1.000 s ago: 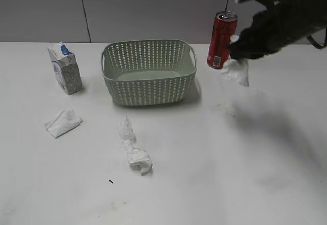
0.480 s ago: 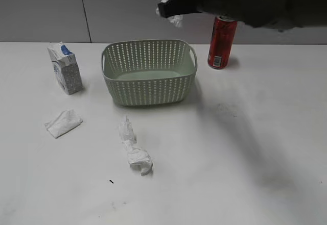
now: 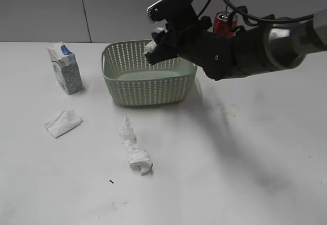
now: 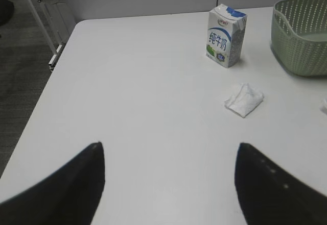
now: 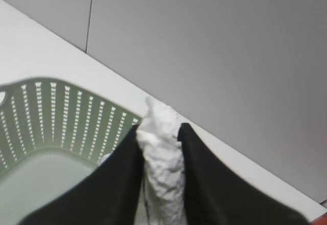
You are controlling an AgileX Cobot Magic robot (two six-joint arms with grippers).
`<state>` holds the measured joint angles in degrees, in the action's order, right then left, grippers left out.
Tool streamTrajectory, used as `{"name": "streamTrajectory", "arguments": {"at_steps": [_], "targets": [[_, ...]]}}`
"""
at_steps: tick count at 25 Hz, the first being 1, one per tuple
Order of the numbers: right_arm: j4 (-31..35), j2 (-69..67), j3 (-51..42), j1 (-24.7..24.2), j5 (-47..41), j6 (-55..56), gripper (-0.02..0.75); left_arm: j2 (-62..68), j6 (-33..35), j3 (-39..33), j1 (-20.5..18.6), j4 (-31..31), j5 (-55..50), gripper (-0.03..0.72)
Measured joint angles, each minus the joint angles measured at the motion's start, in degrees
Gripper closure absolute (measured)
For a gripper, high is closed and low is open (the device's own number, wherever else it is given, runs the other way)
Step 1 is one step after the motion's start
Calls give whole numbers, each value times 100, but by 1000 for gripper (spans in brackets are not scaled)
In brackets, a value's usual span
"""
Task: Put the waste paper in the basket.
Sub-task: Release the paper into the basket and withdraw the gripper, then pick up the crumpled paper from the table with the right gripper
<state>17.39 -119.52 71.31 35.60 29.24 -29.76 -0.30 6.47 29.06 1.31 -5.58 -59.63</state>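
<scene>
The sage-green basket (image 3: pixel 148 84) stands at the back centre of the table; it also shows in the right wrist view (image 5: pixel 46 128) and the left wrist view (image 4: pixel 306 51). My right gripper (image 3: pixel 153 45) is opening to let go of a white paper wad (image 5: pixel 161 158) and still has it above the basket's inside, near the far rim. A flat wad (image 3: pixel 63 122) lies on the table at the left, also in the left wrist view (image 4: pixel 244 99). A long twisted wad (image 3: pixel 135 151) lies in front of the basket. My left gripper (image 4: pixel 168 156) is open and empty above bare table.
A small carton with a blue top (image 3: pixel 65 68) stands left of the basket. A red drink can (image 3: pixel 223 21) stands behind my right arm. The table's left edge (image 4: pixel 56 72) shows in the left wrist view.
My right gripper has carried the wad leftward from beside the can, up over the basket, and now lower toward its inside. The other wads have not moved.
</scene>
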Motion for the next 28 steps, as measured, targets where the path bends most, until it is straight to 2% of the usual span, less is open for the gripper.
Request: {"name": "streamTrajectory", "arguments": {"at_steps": [1, 4, 6, 11, 15, 18, 23, 26, 28], "targets": [[0, -24, 0, 0, -40, 0, 491, 0, 0, 0, 0, 0, 0, 109], [88, -38, 0, 0, -94, -4, 202, 0, 0, 0, 0, 0, 0, 109], [329, -38, 0, 0, -99, -4, 124, 0, 0, 0, 0, 6, 0, 109], [721, 26, 0, 31, -215, -4, 120, 0, 0, 0, 0, 6, 0, 109], [824, 486, 0, 214, -770, -4, 128, 0, 0, 0, 0, 11, 0, 109], [892, 939, 0, 428, -1619, -4, 143, 0, 0, 0, 0, 17, 0, 109], [982, 1289, 13, 695, -3722, 11, 146, 0, 0, 0, 0, 17, 0, 109], [1022, 1207, 19, 755, -4806, 517, 148, 0, 0, 0, 0, 17, 0, 109], [1003, 1049, 19, 757, -5173, 1009, 154, 0, 0, 0, 0, 17, 0, 109]]}}
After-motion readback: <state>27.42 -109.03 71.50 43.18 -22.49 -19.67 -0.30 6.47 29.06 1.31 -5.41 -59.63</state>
